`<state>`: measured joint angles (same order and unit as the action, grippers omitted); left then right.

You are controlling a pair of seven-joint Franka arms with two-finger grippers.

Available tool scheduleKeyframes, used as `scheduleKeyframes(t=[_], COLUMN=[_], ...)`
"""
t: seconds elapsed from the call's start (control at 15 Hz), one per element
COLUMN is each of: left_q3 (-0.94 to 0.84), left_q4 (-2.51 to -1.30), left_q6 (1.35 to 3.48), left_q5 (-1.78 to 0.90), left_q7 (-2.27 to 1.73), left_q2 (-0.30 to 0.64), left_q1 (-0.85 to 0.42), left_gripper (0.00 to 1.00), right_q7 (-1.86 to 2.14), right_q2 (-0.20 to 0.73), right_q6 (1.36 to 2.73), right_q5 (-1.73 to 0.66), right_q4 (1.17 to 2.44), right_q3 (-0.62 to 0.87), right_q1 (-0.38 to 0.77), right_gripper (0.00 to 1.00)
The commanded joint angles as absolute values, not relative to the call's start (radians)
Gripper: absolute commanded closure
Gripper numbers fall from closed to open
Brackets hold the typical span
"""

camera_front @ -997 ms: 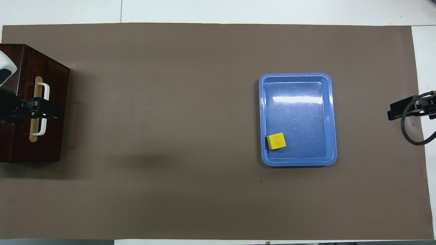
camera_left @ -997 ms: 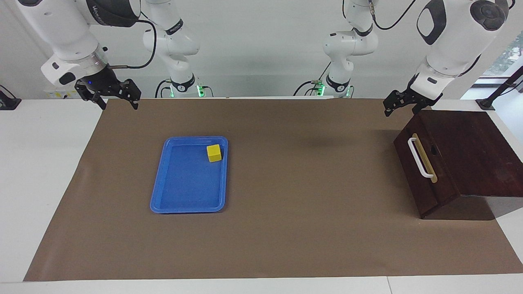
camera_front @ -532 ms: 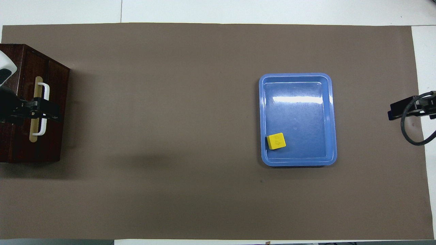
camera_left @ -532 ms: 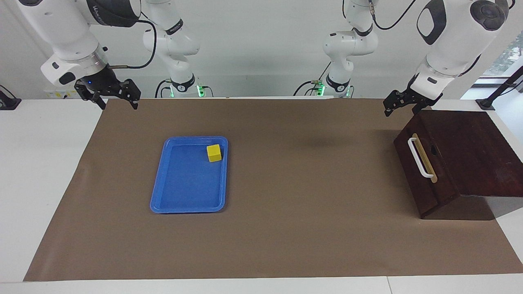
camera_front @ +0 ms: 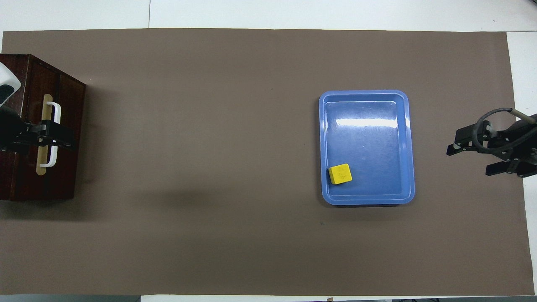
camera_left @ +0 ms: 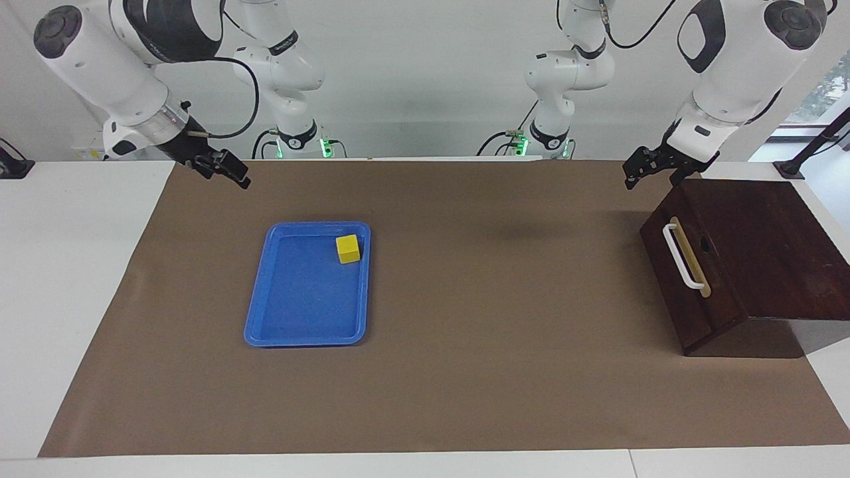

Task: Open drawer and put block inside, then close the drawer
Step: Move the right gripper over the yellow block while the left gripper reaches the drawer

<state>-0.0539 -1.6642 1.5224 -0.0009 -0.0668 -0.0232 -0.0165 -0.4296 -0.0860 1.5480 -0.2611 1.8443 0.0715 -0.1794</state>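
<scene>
The dark brown drawer (camera_left: 744,252) stands shut at the left arm's end of the table, with its white bar handle (camera_left: 680,255) facing the table's middle. It also shows in the overhead view (camera_front: 25,180). The yellow block (camera_left: 348,248) lies in the blue tray (camera_left: 299,312), in the corner nearer to the robots; the overhead view shows the block (camera_front: 340,173) too. My left gripper (camera_left: 651,178) is open and empty, up in the air by the drawer's front upper edge, over the handle (camera_front: 55,111) in the overhead view. My right gripper (camera_left: 229,171) is open and empty, over the mat beside the tray.
A brown mat (camera_left: 491,372) covers most of the white table. The blue tray (camera_front: 369,138) holds only the block. The right gripper (camera_front: 472,159) hangs over the mat's edge at the right arm's end.
My right gripper has turned and moved in over the mat toward the tray. The left gripper, the drawer and the block have not moved.
</scene>
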Motion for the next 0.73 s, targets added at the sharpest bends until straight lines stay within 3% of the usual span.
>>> scheduleKeyframes(t=[0.0,0.27,0.66], left_q3=[-0.054,-0.055,-0.060], left_q4=[-1.689,-1.690,-1.689], left_q6=[1.523,1.520,1.528], left_q5=[-0.011,-0.011,-0.011], left_q7=[-0.061,-0.063,-0.063], left_q2=[-0.051,-0.051,-0.049], left_q1=[-0.011,-0.020,-0.018], left_gripper=[0.00,0.00,0.00], right_q7=[-0.660,-0.833,-0.920], right_q2=[-0.108,-0.049,0.079], right_q6=[1.633,1.773,1.861], right_q5=[-0.404,-0.589,-0.781], right_q4=[1.974,2.087,2.132], right_q3=[0.081,0.081,0.083], right_q1=[-0.205,-0.198,-0.163], right_gripper=[0.00,0.00,0.00])
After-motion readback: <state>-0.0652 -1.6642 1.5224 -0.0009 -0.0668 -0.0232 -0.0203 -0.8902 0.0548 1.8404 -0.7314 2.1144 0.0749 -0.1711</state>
